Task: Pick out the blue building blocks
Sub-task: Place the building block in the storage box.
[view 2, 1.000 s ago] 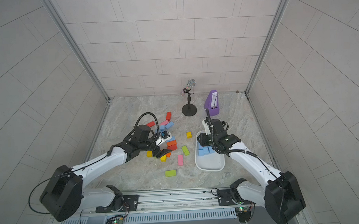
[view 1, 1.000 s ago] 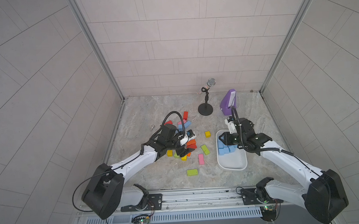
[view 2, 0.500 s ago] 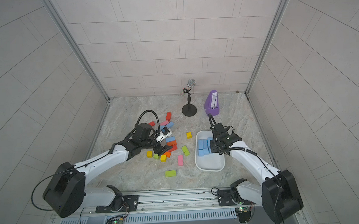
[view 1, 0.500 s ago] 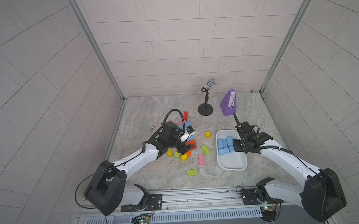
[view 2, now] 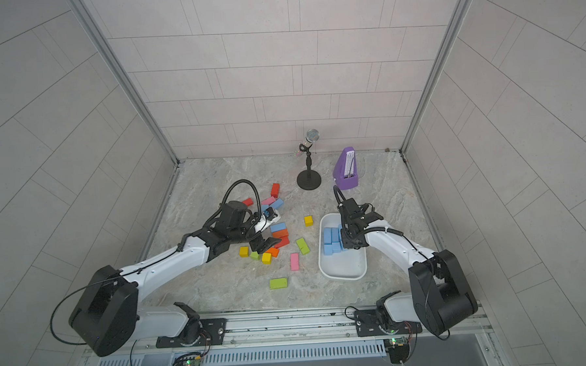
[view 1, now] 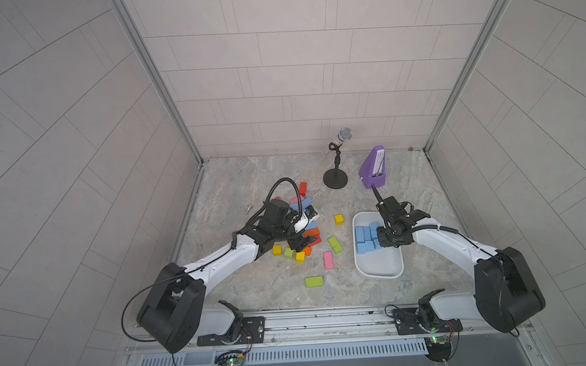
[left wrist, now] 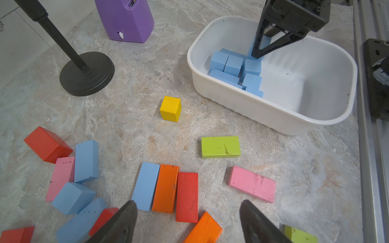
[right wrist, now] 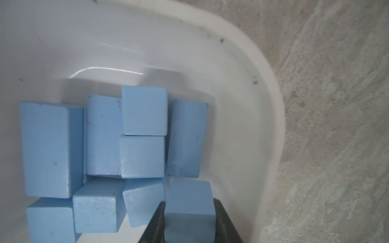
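- While I watch the right wrist feed, the right gripper (right wrist: 188,203) is clamped on a blue cube (right wrist: 190,194) inside the white tub (right wrist: 263,105), beside other blue building blocks (right wrist: 143,155).
- My left gripper (left wrist: 188,204) hangs with jaws apart over the coloured blocks (left wrist: 187,195), where blue bricks (left wrist: 145,186) lie on the table (left wrist: 126,117).

Both arms are the same build. Left arm (view 1: 220,261) and right arm (view 1: 450,243) have white tubular links, with bulky black shoulder housings lower left (view 1: 170,313) and lower right (view 1: 508,290) in both top views. Wrists are black, with black corrugated hose (view 1: 426,227) on top. Left gripper (left wrist: 188,203) and right gripper (right wrist: 190,212) have matte black wedge fingers. Bases sit on black plates (view 1: 230,336) on a silver rail (view 1: 324,320). Green-lit boards (view 1: 230,362) below.
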Controlling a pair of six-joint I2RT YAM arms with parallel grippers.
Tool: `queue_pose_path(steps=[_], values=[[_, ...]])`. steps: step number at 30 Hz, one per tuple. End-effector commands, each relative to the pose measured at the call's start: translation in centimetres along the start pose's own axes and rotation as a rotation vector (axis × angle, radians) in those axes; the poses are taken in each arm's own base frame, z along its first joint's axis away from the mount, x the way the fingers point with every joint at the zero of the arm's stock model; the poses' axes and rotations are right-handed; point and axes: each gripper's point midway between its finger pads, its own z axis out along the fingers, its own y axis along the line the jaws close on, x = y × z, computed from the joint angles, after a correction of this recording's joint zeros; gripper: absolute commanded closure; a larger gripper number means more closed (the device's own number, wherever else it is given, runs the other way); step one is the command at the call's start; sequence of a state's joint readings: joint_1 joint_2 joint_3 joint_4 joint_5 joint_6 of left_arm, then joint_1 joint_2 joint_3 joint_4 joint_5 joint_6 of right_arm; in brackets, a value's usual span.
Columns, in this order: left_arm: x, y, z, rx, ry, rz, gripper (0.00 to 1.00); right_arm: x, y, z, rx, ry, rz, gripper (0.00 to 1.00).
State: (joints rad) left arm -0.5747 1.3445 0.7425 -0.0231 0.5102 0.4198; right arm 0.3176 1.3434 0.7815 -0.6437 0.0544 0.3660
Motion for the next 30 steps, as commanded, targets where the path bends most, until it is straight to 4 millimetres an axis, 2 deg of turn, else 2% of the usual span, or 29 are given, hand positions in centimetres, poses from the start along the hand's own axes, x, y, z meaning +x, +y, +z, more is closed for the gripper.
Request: queue_pose_path(steps=[1,5,10,15,19,25,30], values=[[-1.0,0.0,-0.7,-0.008,-0.016,0.035,0.19,-0.6,0.4,-0.3,-0.021,-0.01,-0.01,0.81],[-0.9,0.0,-0.6,-0.006,-0.014,0.036,0.19,-0.1,0.8,-0.2,-0.051,0.006,-0.009,0.78],[-0.9,-0.1,-0.6,-0.001,-0.015,0.035,0.19,0.4,0.3,-0.2,-0.025,0.015,-0.006,0.75],[-1.0,0.0,-0.7,-0.006,-0.017,0.034,0.19,0.3,0.2,-0.3,-0.02,0.011,-0.004,0.6],[-1.0,0.0,-0.7,-0.007,-0.016,0.036,0.19,0.1,0.2,-0.7,-0.022,0.006,-0.004,0.56],[-1.0,0.2,-0.8,-0.018,-0.009,0.025,0.18,-0.4,0.2,-2.0,-0.042,-0.039,0.002,0.55],[-0.5,1.3,-0.9,-0.062,0.029,0.008,0.18,-1.3,1.9,-3.8,-0.169,-0.145,0.0,0.55]])
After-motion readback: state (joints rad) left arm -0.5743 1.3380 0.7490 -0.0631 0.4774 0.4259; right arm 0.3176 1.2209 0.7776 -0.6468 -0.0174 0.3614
